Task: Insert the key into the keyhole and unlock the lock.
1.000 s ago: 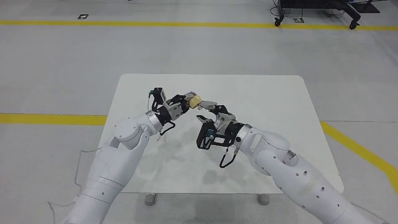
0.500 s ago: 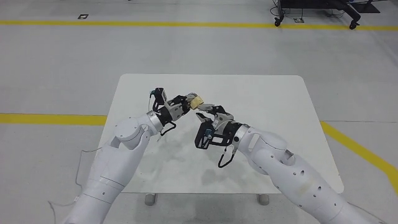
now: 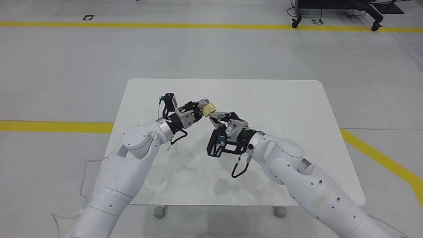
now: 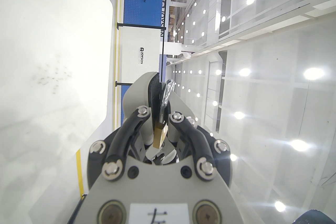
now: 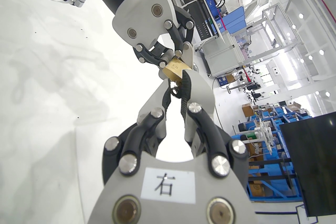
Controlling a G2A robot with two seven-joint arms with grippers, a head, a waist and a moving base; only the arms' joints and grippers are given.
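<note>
Left pincer tight around lock; right pincer tight around key, tip lockward

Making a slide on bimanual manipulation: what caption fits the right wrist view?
Right gripper holds the key at the base of the brass padlock clamped in the left gripper.
</note>
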